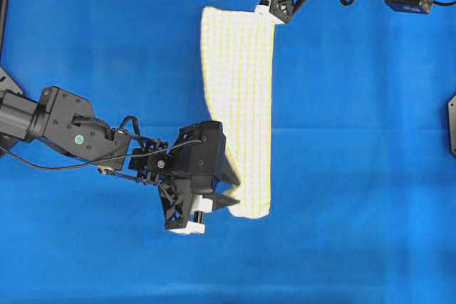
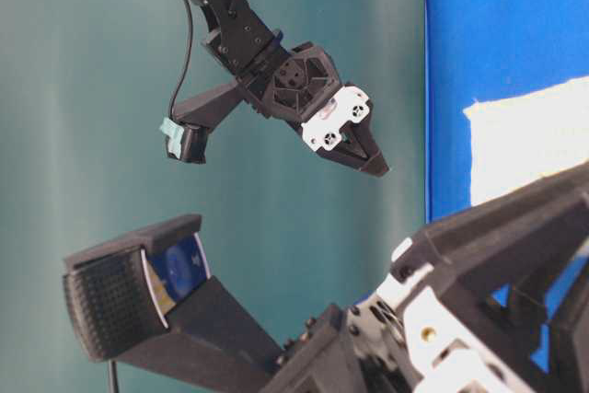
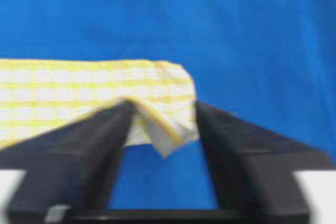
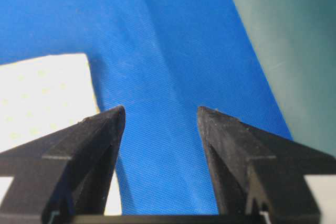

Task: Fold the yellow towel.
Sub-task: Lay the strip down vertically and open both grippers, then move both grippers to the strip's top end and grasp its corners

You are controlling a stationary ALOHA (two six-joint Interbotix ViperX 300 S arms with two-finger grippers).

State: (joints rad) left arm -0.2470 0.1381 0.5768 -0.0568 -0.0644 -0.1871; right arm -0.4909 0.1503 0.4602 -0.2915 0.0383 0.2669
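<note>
lying mostly flat, thin checked yellow towel (image 1: 239, 105), long rect.

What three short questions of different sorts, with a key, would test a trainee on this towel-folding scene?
1. True or false: the yellow towel lies folded into a long strip on the blue cloth.
2. Which tool has a towel corner between its fingers: A left tool, B right tool?
3. Fill in: both tools' jaws stand ____.

Key:
1. true
2. A; the corner sits loose between spread fingers
3. open
</note>
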